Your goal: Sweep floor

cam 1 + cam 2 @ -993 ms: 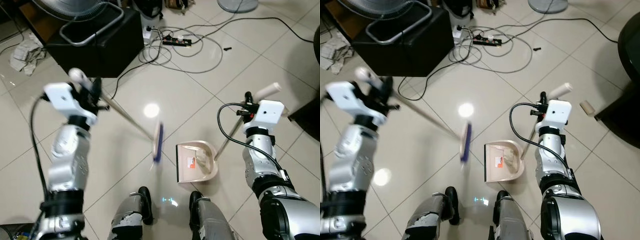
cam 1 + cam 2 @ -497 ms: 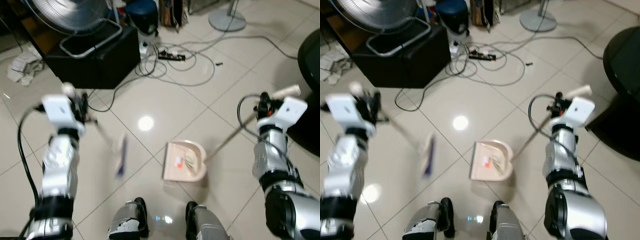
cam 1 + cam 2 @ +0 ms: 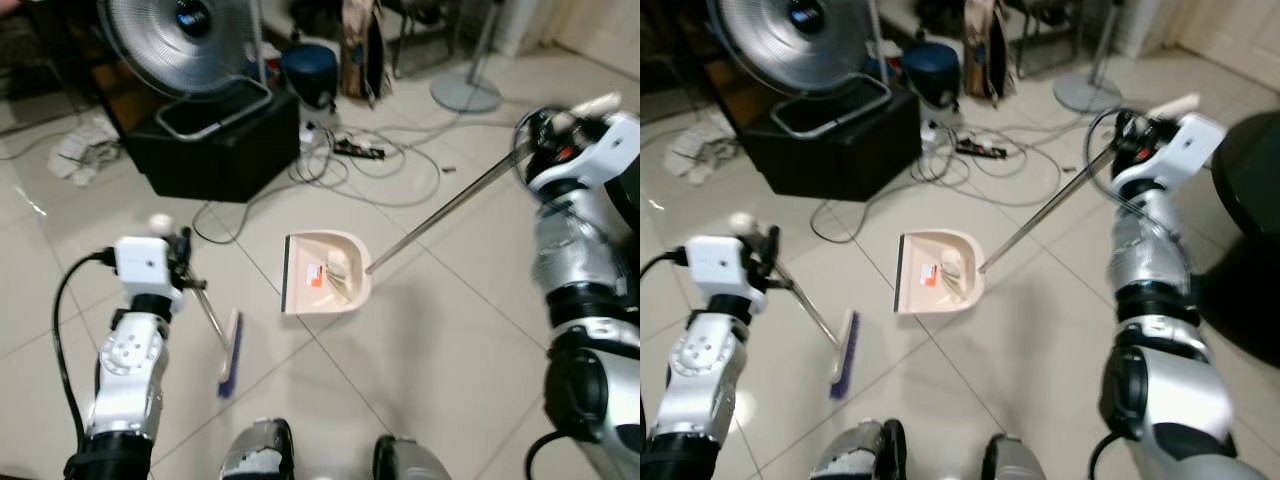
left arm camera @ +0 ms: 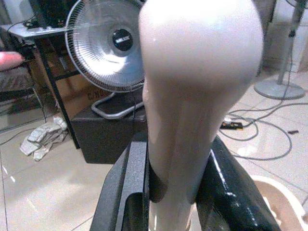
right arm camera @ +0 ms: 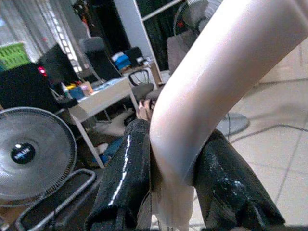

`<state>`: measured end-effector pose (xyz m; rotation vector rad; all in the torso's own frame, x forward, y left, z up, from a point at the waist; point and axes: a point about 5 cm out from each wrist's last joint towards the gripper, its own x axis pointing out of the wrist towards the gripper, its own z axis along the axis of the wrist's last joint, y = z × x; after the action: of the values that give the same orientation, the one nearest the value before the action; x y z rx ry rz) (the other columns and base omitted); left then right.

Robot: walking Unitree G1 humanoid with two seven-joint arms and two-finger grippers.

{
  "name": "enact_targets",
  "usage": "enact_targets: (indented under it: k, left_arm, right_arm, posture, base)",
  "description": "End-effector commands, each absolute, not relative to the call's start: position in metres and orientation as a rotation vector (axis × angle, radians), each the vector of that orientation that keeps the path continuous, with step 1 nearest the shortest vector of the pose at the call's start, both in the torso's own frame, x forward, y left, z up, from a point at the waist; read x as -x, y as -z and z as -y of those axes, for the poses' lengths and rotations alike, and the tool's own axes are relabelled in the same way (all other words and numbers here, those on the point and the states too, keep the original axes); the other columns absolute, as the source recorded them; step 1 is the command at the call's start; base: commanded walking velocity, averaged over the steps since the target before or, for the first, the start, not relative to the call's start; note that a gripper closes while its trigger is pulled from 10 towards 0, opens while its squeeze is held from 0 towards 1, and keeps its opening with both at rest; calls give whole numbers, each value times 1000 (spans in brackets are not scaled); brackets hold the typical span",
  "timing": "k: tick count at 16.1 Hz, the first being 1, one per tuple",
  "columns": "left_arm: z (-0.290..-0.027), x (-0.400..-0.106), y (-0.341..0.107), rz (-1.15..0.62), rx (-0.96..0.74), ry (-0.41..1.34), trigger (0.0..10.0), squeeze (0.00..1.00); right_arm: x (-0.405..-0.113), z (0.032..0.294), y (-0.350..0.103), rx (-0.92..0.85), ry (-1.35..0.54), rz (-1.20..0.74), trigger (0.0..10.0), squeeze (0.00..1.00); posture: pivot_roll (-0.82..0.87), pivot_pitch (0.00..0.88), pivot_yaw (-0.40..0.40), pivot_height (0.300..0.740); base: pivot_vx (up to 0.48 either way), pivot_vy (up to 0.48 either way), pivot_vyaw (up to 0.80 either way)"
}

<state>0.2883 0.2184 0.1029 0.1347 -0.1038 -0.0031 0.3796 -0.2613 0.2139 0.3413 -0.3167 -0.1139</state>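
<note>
My left gripper (image 3: pixel 172 262) is shut on the cream grip of the broom handle (image 4: pixel 192 96), low on my left. The broom's blue-bristled head (image 3: pixel 230 352) rests on the tile floor beside my left leg. Raised at the upper right, my right gripper (image 3: pixel 545 128) is shut on the dustpan handle (image 5: pixel 211 91). Its long metal rod (image 3: pixel 440 210) slants down to the cream dustpan (image 3: pixel 322 272), which holds bits of debris. The pan hangs or rests over the tiles ahead of me; which one I cannot tell.
A black box (image 3: pixel 215 145) with a standing fan (image 3: pixel 180 40) on it is at the back left. Loose cables and a power strip (image 3: pixel 365 152) lie on the tiles behind the dustpan. Crumpled paper (image 3: pixel 85 155) is far left, a fan base (image 3: pixel 468 95) far back, a dark round table (image 3: pixel 1250 190) right.
My right arm has swung up and drawn the dustpan forward, away from my feet. The broom head has dropped back to my left side. The camera has tilted up.
</note>
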Motion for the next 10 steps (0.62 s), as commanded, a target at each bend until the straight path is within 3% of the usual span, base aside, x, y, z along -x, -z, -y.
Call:
enact_targets:
  k: [1,5,10]
  left_arm:
    - [-216,-288,-106,106,-156,35,10000,0]
    - [-200,-285,-102,63,-201,144,10000,0]
    - [-203,-275,-93,11,-202,133,10000,0]
  right_arm:
    - [-381,262,-243,-357,82,405,10000,0]
    - [-377,262,-262,-374,65,434,10000,0]
    - [-370,253,-269,-367,53,448,10000,0]
  posture:
    - [11,43,11,740]
    - [8,68,15,740]
    - [-1,110,37,740]
  base:
    - [0,0,800]
    - [0,0,800]
    - [0,0,800]
